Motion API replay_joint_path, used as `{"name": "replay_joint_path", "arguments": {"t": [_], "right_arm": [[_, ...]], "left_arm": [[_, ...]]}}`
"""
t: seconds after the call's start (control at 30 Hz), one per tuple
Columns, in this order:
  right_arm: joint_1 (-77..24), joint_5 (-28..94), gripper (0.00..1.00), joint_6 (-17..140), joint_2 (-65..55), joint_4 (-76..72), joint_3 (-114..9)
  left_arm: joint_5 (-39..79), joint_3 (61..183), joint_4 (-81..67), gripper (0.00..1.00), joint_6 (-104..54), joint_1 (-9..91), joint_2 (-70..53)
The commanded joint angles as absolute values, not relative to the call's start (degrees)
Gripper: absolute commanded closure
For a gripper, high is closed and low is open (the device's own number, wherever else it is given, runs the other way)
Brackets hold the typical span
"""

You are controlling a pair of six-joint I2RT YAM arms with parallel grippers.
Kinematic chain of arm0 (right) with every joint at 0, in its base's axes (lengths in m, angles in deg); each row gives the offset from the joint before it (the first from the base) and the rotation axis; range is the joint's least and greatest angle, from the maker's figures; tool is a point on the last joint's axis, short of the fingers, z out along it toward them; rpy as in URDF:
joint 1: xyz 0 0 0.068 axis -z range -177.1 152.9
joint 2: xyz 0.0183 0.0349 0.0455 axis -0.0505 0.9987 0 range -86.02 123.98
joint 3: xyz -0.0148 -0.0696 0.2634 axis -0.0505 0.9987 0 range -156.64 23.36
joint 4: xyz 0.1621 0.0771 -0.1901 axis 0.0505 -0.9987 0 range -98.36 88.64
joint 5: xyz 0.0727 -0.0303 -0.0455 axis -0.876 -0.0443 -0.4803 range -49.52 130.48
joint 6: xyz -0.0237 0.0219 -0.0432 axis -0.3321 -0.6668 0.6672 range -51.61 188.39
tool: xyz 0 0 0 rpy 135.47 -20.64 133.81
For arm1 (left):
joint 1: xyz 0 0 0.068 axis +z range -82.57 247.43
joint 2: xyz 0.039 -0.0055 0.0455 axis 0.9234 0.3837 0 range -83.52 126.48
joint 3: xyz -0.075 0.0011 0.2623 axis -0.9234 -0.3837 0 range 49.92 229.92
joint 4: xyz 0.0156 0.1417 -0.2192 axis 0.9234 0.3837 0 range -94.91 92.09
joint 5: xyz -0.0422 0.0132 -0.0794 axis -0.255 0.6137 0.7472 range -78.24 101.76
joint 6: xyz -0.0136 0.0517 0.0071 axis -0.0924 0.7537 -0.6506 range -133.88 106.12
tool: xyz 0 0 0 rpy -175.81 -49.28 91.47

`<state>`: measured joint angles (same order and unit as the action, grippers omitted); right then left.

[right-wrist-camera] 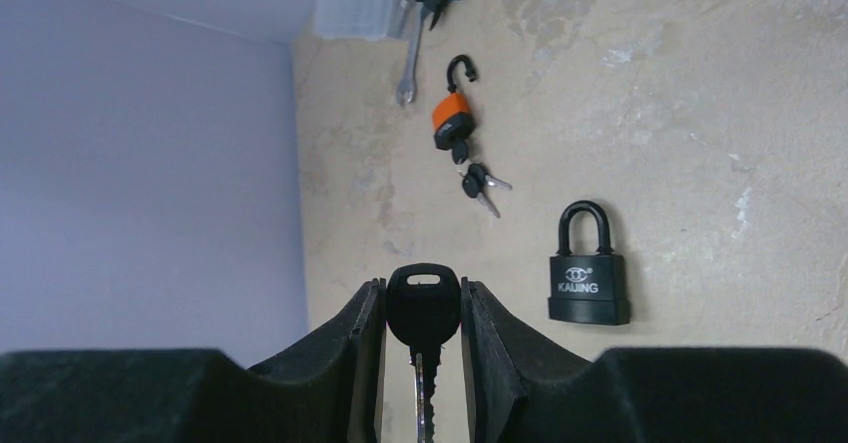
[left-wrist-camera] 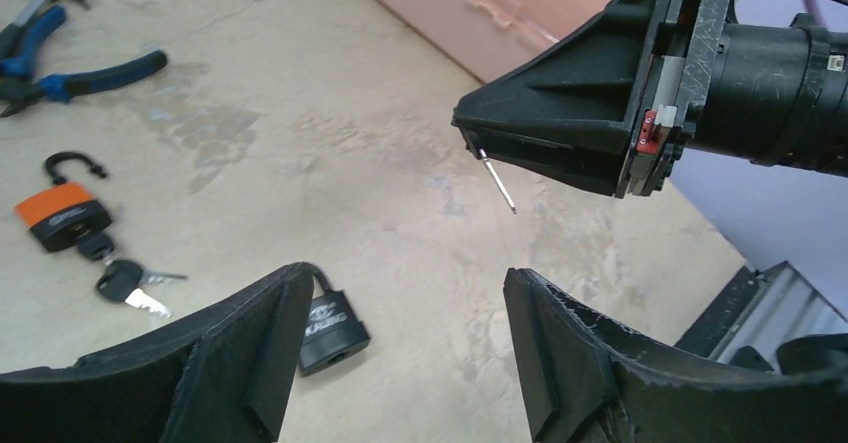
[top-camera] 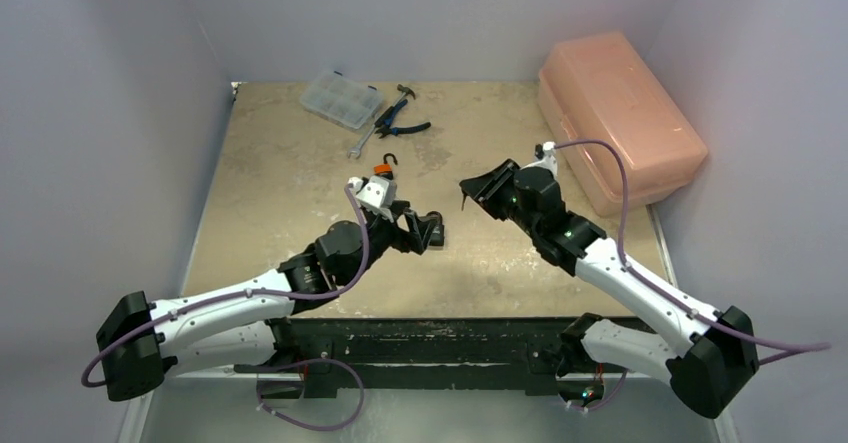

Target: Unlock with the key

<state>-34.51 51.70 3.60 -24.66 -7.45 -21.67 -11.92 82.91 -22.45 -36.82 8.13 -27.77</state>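
The right gripper (right-wrist-camera: 421, 285) is clenched on the black head of a key (right-wrist-camera: 424, 313). It holds the key edge-on between the pads, with the blade poking out past the fingertips. That looks like a grip that leaves the blade free for the left gripper to take. The gripper hangs above the middle of the table (top-camera: 290, 193), and the bare blade slants down into the air, touching nothing. The black padlock (right-wrist-camera: 590, 288), the lock left to open, lies flat on the table just left of that gripper with its shackle closed. It sits beneath the left gripper (left-wrist-camera: 408, 298), on the table well below the fingers. The left gripper's jaws are spread wide and hold nothing, straddling the spot over the lock. I take this as getting ready to take the key from the right gripper. Farther left and farther back lies an orange padlock (right-wrist-camera: 452, 118), its shackle sprung open and a key bunch (right-wrist-camera: 478, 183) at its base, so it looks finished. The pink toolbox (top-camera: 620, 113) stands at the far right, well clear of the work.
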Motion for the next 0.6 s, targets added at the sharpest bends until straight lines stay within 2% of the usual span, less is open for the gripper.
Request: {"name": "replay_joint_path", "arguments": {"t": [0.0,0.33,0.57], "right_arm": [[-34.1,53.7,0.85,-0.4,-28.0,-8.8,-21.7],[-34.1,52.3,0.87,-0.3,-30.0,-9.4,-21.6],[-34.1,52.0,0.88,-0.4,-31.2,-9.7,-21.5]], "left_arm": [[-6.6,82.2,-36.2,0.27,-35.5,7.1,-25.0],[-3.0,83.5,-45.6,0.33,-35.9,5.2,-17.3],[-3.1,85.8,-47.2,0.41,-35.8,4.8,-13.0]]}}
